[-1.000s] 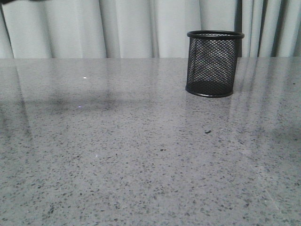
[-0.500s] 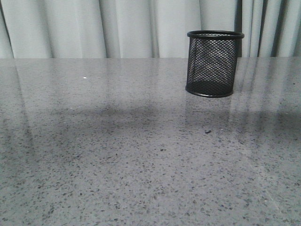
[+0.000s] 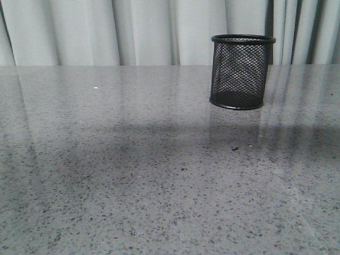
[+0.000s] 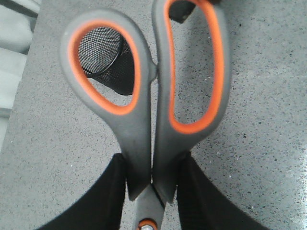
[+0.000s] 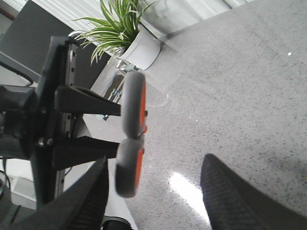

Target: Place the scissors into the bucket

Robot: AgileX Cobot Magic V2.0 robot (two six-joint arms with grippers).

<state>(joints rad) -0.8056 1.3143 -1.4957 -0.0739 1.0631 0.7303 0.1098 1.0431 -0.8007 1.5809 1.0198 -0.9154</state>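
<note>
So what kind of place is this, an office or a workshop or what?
Probably an office or lab room set up for robot trials, though I can't be sure. A grey speckled stone-look tabletop backs onto pale pleated curtains, a black mesh pencil cup stands on it, and a potted plant sits at the side.

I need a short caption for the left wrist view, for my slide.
Left gripper holds grey-and-orange scissors above the table, mesh bucket visible through one handle.

The bucket (image 3: 243, 71), a black wire-mesh cup with solid rim and base, stands upright and empty on the table at about 1 o'clock in the front view. The scissors (image 4: 148, 110), grey handles lined orange, are held aloft, closed.
</note>
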